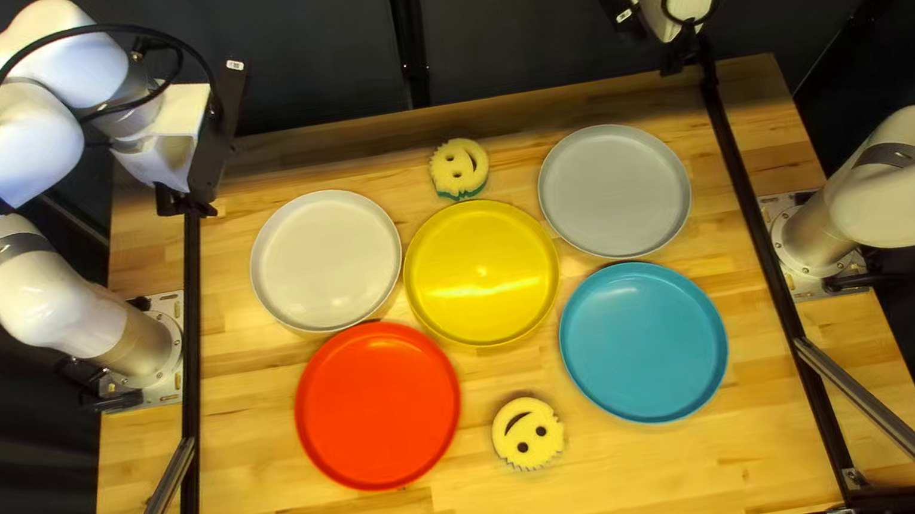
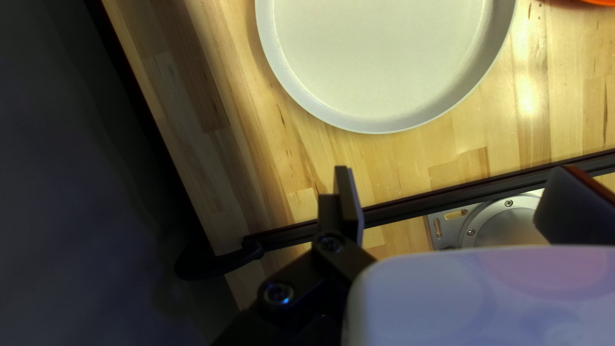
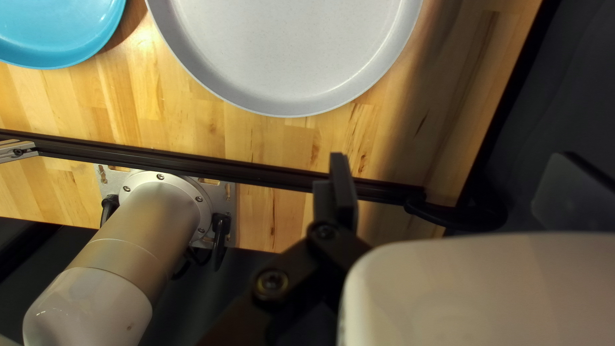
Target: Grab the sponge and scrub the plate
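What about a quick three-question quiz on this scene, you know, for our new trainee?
1. Short answer: what colour is the plate between the far sponge and the near sponge in the top left view?
2. True or false: a sponge is lying on the red plate.
3. Multiple choice: my left gripper is (a) open, (b) shut on a sponge, (c) shut on nothing.

Key: 1. yellow; 2. false; 3. a

The wooden table (image 1: 662, 492) holds a yellow plate (image 1: 482, 272) amid four others: off-white (image 1: 325, 261), grey (image 1: 615, 191), red (image 1: 377, 406) and blue (image 1: 643, 342). One round sponge (image 1: 460, 168) (yes, with a face) lies beyond the yellow; another sponge (image 1: 527, 433) lies between red and blue.
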You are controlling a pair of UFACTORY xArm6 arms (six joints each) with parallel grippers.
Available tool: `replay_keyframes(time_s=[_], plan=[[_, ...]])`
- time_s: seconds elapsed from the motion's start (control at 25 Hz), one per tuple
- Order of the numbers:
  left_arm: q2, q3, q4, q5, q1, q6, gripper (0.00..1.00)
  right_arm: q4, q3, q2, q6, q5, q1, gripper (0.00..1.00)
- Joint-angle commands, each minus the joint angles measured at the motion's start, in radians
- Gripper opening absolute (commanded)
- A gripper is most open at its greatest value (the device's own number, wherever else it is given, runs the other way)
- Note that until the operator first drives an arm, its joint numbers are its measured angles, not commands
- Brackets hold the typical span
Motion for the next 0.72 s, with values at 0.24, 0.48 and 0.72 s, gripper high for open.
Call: replay_keyframes(time_s=[0.24, 0.48, 0.72], plan=[[0.000, 0.000, 0.000, 0.000, 0.000, 0.000, 1.00, 0.001, -0.023, 0.032, 0.031, -0.008, 0.015, 1.00], [0.000, 0.000, 0.000, 0.000, 0.000, 0.000, 1.00, 0.044, -0.132, 0.154, 0.114, -0.036, 0.062, 1.00], [0.000, 0.000, 0.000, 0.000, 0.000, 0.000, 1.00, 0.113, -0.222, 0.288, 0.187, -0.133, 0.112, 1.00]])
